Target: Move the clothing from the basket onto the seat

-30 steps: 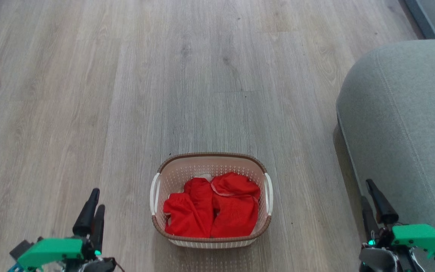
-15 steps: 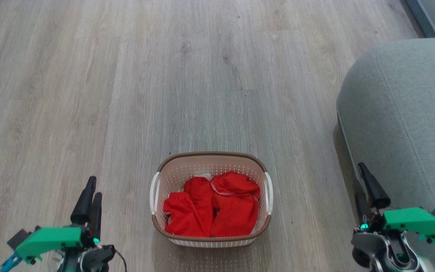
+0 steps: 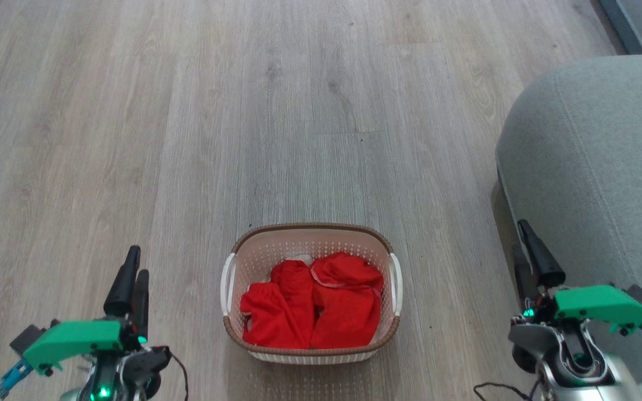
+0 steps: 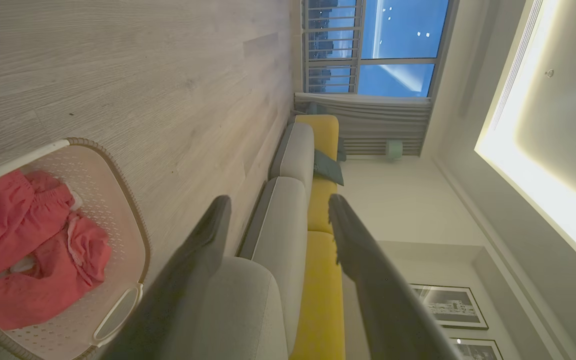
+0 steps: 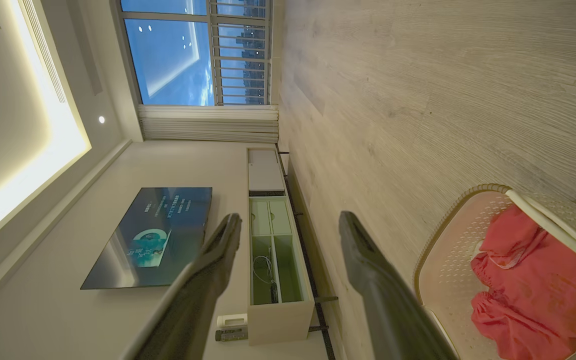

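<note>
Head view, change: over the last second both arms have come up and forward. The right hand (image 3: 520,236) has climbed most, along the edge of the seat (image 3: 594,167); the left hand (image 3: 136,263) has risen only slightly.
Head view, unchanged: the basket (image 3: 310,245) stands on the floor (image 3: 187,111) between the two hands, where it was.
Head view, meaning: this looks like the start of a reach, and no garment has left the basket yet.
Head view, clothing: the clothing (image 3: 312,309) is a crumpled bright red heap with thin pale trim. It fills the basket's nearer half, and a scrap of white shows at the back.
Left wrist view, hand: the left hand (image 4: 279,200) is released, with its fingers spread and nothing between them.
Left wrist view, task things: the clothing (image 4: 28,240) lies in the basket (image 4: 113,200) at the lower left, with the grey seat (image 4: 248,305) beyond.
Right wrist view, hand: the right hand (image 5: 290,217) is also released and empty.
Right wrist view, task things: the basket (image 5: 448,270) sits at the lower right with the clothing (image 5: 533,280) inside, well apart from the fingers.
</note>
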Tool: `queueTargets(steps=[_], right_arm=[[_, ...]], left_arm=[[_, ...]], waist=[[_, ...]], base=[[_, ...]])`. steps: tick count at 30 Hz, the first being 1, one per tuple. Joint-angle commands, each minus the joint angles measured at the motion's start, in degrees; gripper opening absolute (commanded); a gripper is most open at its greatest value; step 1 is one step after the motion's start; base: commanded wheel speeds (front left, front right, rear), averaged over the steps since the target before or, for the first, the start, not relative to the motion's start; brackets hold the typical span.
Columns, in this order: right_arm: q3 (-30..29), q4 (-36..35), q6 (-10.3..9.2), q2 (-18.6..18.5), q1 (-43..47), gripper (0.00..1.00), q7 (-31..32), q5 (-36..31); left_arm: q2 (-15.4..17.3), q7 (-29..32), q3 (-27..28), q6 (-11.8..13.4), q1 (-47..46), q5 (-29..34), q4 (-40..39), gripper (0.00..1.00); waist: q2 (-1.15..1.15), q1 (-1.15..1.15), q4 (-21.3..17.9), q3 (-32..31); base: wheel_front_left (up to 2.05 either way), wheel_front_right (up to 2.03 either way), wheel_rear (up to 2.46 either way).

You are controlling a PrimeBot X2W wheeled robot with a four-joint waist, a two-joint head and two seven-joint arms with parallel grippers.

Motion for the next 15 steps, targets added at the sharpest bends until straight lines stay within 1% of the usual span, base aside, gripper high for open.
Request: queueTargets(steps=[1,15], right_arm=[[1.1,-1.4,0.01,-1.2,-4.1,1.0,-0.8,-0.4],[4.1,-0.6,0.01,-2.0,-7.4,1.0,-2.7,-0.2]], left_arm=[[1.0,-0.6,0.2,0.0,-3.9,0.7,-1.4,1.0],[1.2,-2.4,0.0,-0.1,-6.3,0.8,-1.0,1.0]], waist=[[0.0,0.0,0.0,0.0],[0.0,0.0,0.0,0.3]], base=[[0.0,0.0,0.0],[0.0,0.0,0.0]])
